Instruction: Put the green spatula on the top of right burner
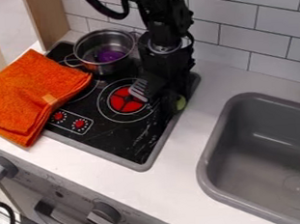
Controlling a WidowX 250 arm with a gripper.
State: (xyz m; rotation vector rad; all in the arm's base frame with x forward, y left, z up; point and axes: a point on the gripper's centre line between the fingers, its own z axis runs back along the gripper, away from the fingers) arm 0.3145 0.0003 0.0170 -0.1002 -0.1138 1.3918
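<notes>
Your gripper point(163, 101) hangs over the right side of the black stovetop point(116, 144); you can't tell whether it's open or closed. Beside it, you see the partly hidden green spatula point(180, 102) at the stovetop's right edge, right of the red burner point(123, 103).

Bright, soft light reaches me from a source I can't place. The counter point(177, 180) and wall tiles point(228, 36) look pale, while my gripper point(160, 96) nearly melts into the dark stovetop point(109, 133). I see glints on the pot point(114, 67) and a soft sheen inside the sink point(281, 143).
</notes>
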